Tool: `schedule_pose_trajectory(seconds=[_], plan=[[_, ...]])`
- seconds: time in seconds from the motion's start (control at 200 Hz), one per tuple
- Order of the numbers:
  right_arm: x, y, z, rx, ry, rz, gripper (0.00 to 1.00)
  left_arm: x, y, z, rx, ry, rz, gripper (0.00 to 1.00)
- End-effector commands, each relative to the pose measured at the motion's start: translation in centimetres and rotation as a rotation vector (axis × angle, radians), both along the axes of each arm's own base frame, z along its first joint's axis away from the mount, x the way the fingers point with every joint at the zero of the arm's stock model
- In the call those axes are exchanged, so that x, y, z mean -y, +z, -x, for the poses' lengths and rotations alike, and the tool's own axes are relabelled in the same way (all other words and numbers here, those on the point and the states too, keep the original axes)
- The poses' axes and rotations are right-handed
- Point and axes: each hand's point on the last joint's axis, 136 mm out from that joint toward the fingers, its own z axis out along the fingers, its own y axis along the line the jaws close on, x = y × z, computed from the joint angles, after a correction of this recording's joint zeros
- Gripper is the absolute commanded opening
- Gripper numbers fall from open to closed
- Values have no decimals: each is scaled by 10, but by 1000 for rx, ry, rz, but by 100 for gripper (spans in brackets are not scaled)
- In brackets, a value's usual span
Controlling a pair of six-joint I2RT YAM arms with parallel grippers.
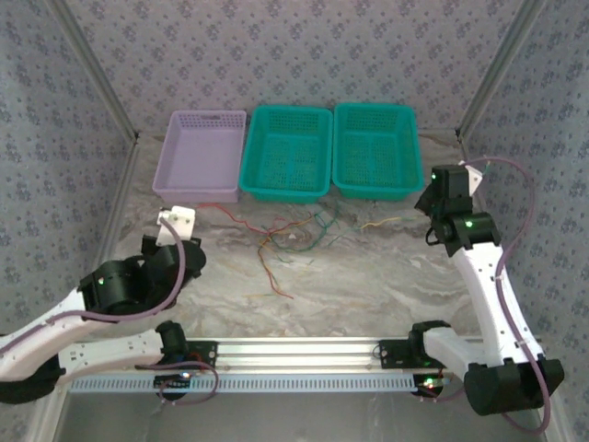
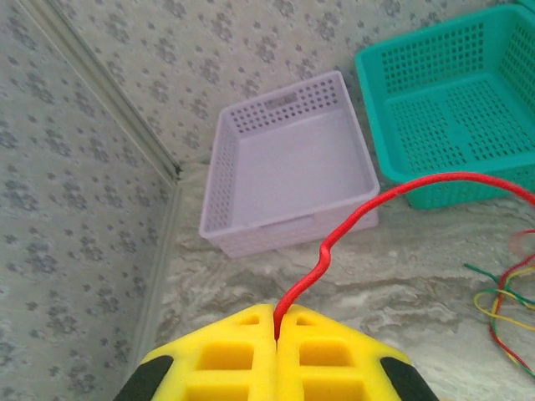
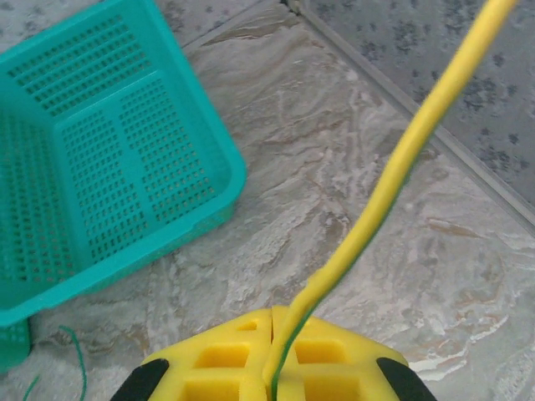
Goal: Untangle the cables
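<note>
Untangling barely begun
Left claw [image 2: 277,334] pinches a red cable [image 2: 368,213], right claw [image 3: 274,368] a yellow cable [image 3: 393,180]; the knot [image 1: 290,238] is not yet undone.

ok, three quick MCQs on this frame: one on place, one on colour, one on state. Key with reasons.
1. Where does the cable tangle lie?
A) in the lilac basket
B) on the table
C) in a teal basket

2. What colour is the cable in the left jaws?
A) red
B) green
C) yellow

3. How do the right jaws stand?
A) wide open
B) shut on nothing
C) shut on a yellow cable

Key:
1B, the top view shows it on the bare tabletop.
2A, a red cable leaves the shut jaws in the left wrist view.
3C, they close around it in the right wrist view.
</note>
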Motion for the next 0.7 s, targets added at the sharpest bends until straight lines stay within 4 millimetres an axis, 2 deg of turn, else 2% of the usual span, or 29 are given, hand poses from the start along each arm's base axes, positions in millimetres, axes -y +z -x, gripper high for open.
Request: schedule_pose_trajectory(seconds=[0.0, 0.12, 0.23, 0.39, 0.41, 0.58, 0.7], plan=[[-7, 19, 2, 49, 50, 38, 0, 28, -15, -9, -58, -67, 93, 0], [-12, 26, 3, 67, 77, 46, 0, 48, -36, -19, -115, -87, 109, 0], [-14, 30, 5, 64, 88, 63, 0, 63, -46, -25, -134, -108, 132, 0], [-6, 39, 9, 66, 50, 97, 0, 79, -62, -30, -159, -130, 161, 0], [-5, 54, 9, 100, 42, 95, 0, 80, -65, -30, -167, -132, 162, 0], [1, 91, 4, 160, -3, 126, 0, 88, -89, -28, -223, -141, 167, 0], [8, 115, -6, 171, -48, 176, 0, 89, -98, -26, -236, -148, 162, 0]])
